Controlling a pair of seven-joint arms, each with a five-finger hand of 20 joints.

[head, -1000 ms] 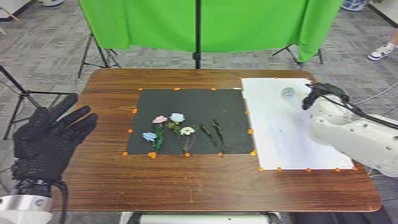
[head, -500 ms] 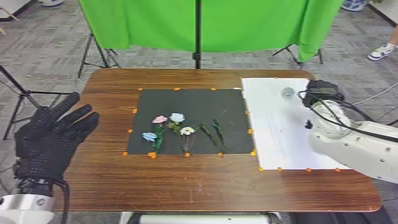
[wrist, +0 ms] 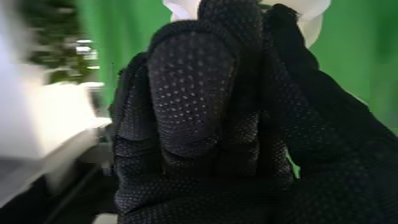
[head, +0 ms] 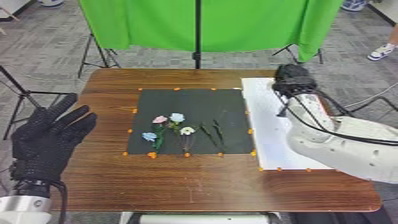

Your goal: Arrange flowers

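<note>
Draped green cloth point(head: 253, 25); grained brown table point(head: 102, 185); ruffled flowers point(head: 177, 117) on black square point(head: 191, 101)

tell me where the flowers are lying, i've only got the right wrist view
Observer: The flowers lie on the black mat.
Operator: and where over the table is the right robot hand
Observer: The right robot hand is at the far end of the white sheet, to the right of the mat.
Operator: what about the left one
Observer: The left robot hand is off to the left of the mat, its fingers straight and spread.
</note>
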